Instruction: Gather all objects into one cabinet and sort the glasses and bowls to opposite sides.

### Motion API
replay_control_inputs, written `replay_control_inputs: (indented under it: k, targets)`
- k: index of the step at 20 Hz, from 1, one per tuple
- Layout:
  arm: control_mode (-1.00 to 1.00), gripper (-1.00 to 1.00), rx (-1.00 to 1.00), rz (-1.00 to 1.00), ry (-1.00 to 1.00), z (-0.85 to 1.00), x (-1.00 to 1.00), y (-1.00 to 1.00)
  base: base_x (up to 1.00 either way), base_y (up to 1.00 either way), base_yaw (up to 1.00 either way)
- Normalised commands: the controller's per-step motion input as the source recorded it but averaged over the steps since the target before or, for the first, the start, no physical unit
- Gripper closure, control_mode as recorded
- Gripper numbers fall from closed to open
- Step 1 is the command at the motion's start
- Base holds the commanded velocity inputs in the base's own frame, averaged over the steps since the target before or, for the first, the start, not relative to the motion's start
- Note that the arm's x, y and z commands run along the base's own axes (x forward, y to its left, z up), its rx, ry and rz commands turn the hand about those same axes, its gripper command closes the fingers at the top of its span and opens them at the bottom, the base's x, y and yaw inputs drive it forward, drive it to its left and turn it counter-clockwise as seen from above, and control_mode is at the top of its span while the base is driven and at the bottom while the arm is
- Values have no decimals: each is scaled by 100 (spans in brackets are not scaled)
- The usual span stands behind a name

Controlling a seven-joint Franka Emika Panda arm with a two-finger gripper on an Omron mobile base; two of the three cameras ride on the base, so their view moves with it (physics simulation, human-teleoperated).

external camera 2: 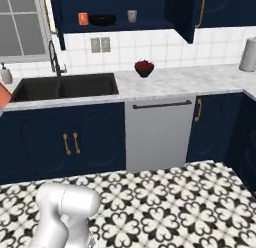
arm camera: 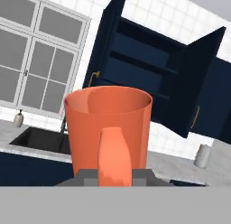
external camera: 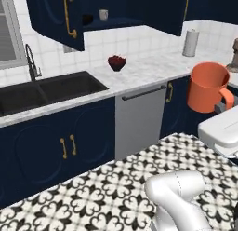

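Left base view from behind the arm, facing right across the counter (external camera: 153, 69), right base view squarer to the sink (external camera 2: 65, 86), both sharing the red bowl (external camera: 116, 62), hand view close behind an orange mug (arm camera: 108, 128), looking up at the open cabinet (arm camera: 140, 69)

So on the wall cabinet (external camera 2: 120, 27) shelf up top there's a mug (external camera 2: 83, 18) at the left, the wide bowl (external camera 2: 103, 20) right beside it, and another mug (external camera 2: 132, 15) further right, all above the counter (external camera 2: 200, 79). The smaller bowl (external camera 2: 144, 68) sits on the counter above the dishwasher (external camera 2: 159, 134), with the sink (external camera 2: 65, 86) off to its left and a paper towel roll (external camera 2: 248, 54) at the far right. A third mug (external camera: 208, 87) is up in the air out in front of the counter, held by its handle in the gripper (arm camera: 115, 178), with the open cabinet behind it in the hand view.
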Motion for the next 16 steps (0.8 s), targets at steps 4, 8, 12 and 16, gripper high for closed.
replay_control_inputs:
  k: [4, 8, 12, 16]
  targets:
    - [100, 100, 0, 0, 0, 0, 0, 0, 91, -14, 45]
    - [100, 100, 0, 0, 0, 0, 0, 0, 99, -57, 24]
    - [100, 100, 0, 0, 0, 0, 0, 0, 86, -96, 0]
    - [100, 100, 0, 0, 0, 0, 0, 0, 88, -36, 1]
